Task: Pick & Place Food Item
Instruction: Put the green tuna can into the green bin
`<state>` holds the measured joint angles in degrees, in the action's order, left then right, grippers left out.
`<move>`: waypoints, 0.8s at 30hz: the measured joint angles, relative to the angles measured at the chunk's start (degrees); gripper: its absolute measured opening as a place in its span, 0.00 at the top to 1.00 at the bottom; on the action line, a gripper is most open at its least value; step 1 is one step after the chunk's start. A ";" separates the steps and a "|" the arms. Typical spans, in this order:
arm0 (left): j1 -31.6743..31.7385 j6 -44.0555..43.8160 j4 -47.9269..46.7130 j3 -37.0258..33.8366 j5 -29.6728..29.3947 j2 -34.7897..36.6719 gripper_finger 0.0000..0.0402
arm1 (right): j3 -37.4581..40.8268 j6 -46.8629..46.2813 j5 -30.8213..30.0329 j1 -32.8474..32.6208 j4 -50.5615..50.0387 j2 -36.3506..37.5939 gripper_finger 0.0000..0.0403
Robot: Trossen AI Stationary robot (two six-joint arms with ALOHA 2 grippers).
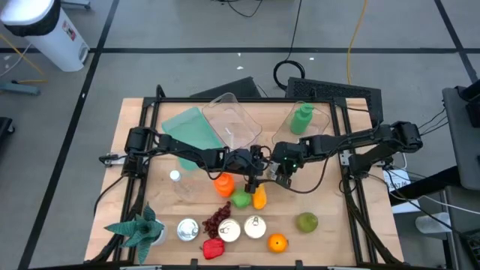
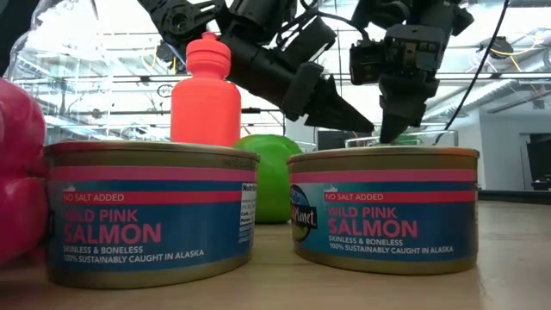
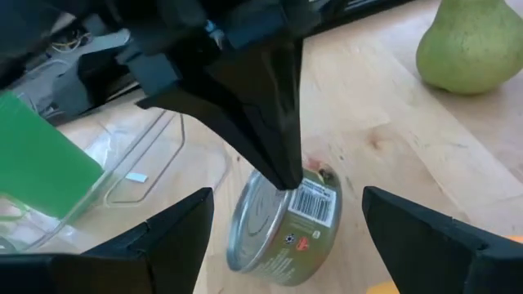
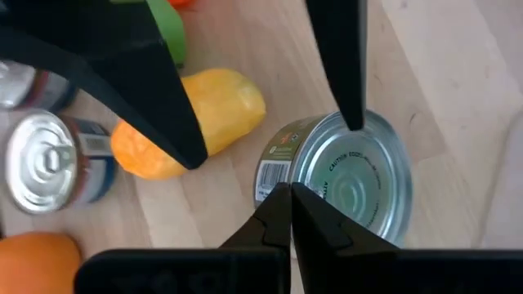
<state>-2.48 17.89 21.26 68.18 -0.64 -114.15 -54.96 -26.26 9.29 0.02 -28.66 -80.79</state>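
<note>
Blue-and-pink salmon cans (image 2: 383, 209), orange bottle (image 2: 205, 93), green pear (image 3: 474, 42).

A white cylinder (image 1: 46, 34) stands on the floor beyond the bench's far left corner. A black cable loop (image 1: 289, 72) lies behind the bench (image 1: 330, 240).

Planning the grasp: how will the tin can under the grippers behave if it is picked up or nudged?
The can looks like rigid metal, so it should not crush under the open left gripper. Its smooth, rounded wall may slip or twist between narrow fingers. If knocked onto its side, it would probably roll.
</note>
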 joint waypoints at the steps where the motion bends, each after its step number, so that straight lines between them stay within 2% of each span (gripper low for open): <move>1: 0.00 0.11 -0.25 0.00 0.00 0.00 0.19 | 0.00 0.04 0.12 0.21 0.48 0.00 1.00; 10: 0.15 1.69 -4.49 0.00 0.52 0.00 0.19 | 0.00 0.38 1.54 2.73 0.82 0.00 1.00; 24: 1.29 1.92 -4.75 0.00 -0.90 0.00 0.19 | 0.00 0.14 3.05 3.41 5.36 -0.02 1.00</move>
<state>-1.19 19.81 16.51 68.18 -1.54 -114.15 -54.96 -26.12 12.34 3.43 -23.30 -80.82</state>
